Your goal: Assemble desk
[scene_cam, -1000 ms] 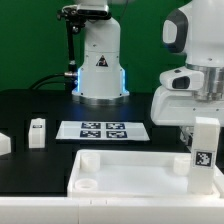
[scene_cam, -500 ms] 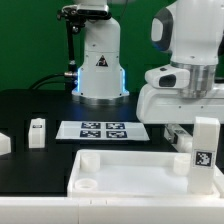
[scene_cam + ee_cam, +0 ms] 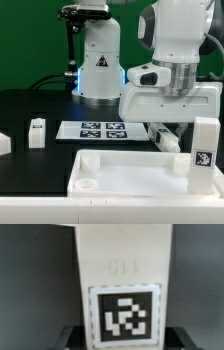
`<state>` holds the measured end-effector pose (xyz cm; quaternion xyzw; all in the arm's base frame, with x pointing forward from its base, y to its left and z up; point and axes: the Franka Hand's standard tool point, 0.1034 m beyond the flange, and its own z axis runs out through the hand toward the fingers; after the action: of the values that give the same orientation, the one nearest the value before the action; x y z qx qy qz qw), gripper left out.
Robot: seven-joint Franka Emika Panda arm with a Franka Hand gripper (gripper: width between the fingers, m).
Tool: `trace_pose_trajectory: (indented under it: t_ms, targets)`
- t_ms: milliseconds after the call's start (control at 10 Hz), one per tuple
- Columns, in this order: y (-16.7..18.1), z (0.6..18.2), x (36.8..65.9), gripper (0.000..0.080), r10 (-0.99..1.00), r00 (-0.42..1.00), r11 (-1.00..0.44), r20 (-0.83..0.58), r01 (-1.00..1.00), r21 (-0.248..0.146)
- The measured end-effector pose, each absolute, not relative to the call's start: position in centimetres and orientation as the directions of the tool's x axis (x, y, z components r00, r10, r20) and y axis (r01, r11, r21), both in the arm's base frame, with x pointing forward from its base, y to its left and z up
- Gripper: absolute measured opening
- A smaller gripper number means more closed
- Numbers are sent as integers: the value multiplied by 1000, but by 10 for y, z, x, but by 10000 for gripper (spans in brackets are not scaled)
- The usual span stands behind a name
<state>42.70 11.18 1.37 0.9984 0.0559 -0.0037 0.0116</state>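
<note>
The white desk top (image 3: 130, 172) lies at the front with round corner sockets. One white tagged leg (image 3: 203, 150) stands upright on its corner at the exterior view's right. My gripper (image 3: 166, 137) hangs just behind the top's far edge, left of that standing leg. In the wrist view a white leg (image 3: 124, 269) with a black-and-white tag fills the middle, and my gripper (image 3: 126, 339) has a dark finger against each side of it. This held leg shows below the gripper in the exterior view. Two loose legs lie to the left, one (image 3: 37, 132) and another (image 3: 3, 145) at the picture's edge.
The marker board (image 3: 103, 130) lies flat on the black table behind the desk top. The arm's base (image 3: 98, 62) stands at the back with cables beside it. A green wall closes the back.
My arm and gripper have moved toward the exterior view's left, away from the upright leg. That leg and the desk top have not moved.
</note>
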Motion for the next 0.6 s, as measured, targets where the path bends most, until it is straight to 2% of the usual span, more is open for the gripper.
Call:
trace_pose_trajectory:
  t_ms: [100, 300, 400, 600]
  targets:
    - [109, 14, 427, 285, 123, 992, -992, -9, 123, 23]
    - [95, 23, 424, 285, -70, 998, -997, -6, -70, 20]
    - [90, 25, 427, 285, -90, 996, -996, -3, -90, 12]
    - [87, 26, 429, 285, 51, 999, -999, -2, 51, 16]
